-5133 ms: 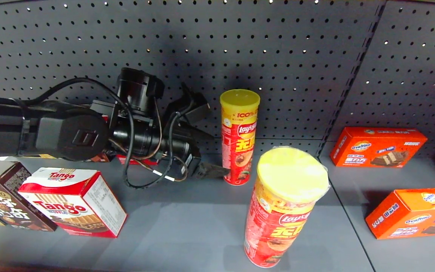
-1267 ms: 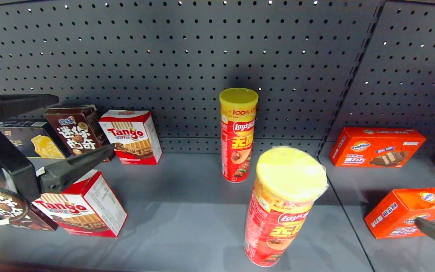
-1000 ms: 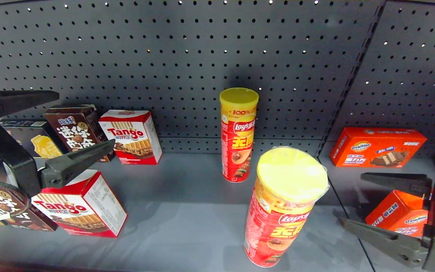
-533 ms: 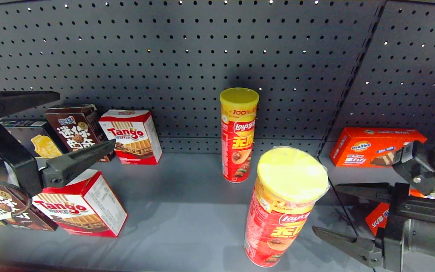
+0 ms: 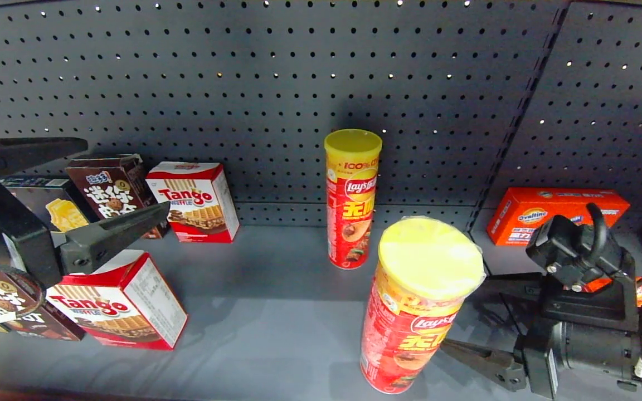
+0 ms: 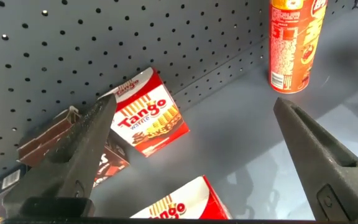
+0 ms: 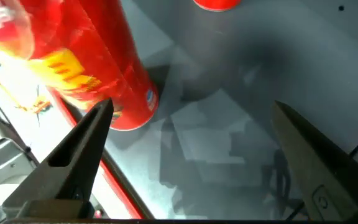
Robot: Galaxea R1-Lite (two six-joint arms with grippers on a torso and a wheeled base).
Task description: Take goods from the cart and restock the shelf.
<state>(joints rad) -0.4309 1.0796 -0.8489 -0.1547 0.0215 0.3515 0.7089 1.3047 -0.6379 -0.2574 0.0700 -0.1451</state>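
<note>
Head view looks onto a grey shelf [image 5: 276,317] backed by a perforated panel [image 5: 298,83]. Two red chip cans stand upright on it, long axes vertical and yellow lids on top. The front can [image 5: 418,312] stands near the shelf's front edge, with clear film wrinkled around its lid. The rear can [image 5: 353,200] stands close to the panel, well apart from the front one. Both turn their printed faces toward the camera, with a round logo above large yellow characters. The lids are shut, so the contents cannot be seen.

The right gripper [image 5: 468,313] sits low, just beside the front can on its right. Its fingers are spread wide and hold nothing; one finger runs behind the can's edge. In the right wrist view the gripper [image 7: 192,104] frames bare shelf, with the front can's base [image 7: 114,93] just beside one finger.

The left gripper [image 5: 126,175] hangs at the far left above the boxes, also spread wide and holding nothing. In the left wrist view it [image 6: 191,102] frames a wafer box [image 6: 148,115] and the rear can [image 6: 294,46] farther off.

On the left, a red-and-white wafer box [image 5: 195,200] stands against the panel beside a brown cookie box [image 5: 112,189] and a dark box [image 5: 48,209]. A second wafer box [image 5: 117,303] lies tilted nearer the front, next to another brown box [image 5: 3,306]. On the right section an orange box [image 5: 521,214] lies flat, its face showing a logo and a pictured bar.
</note>
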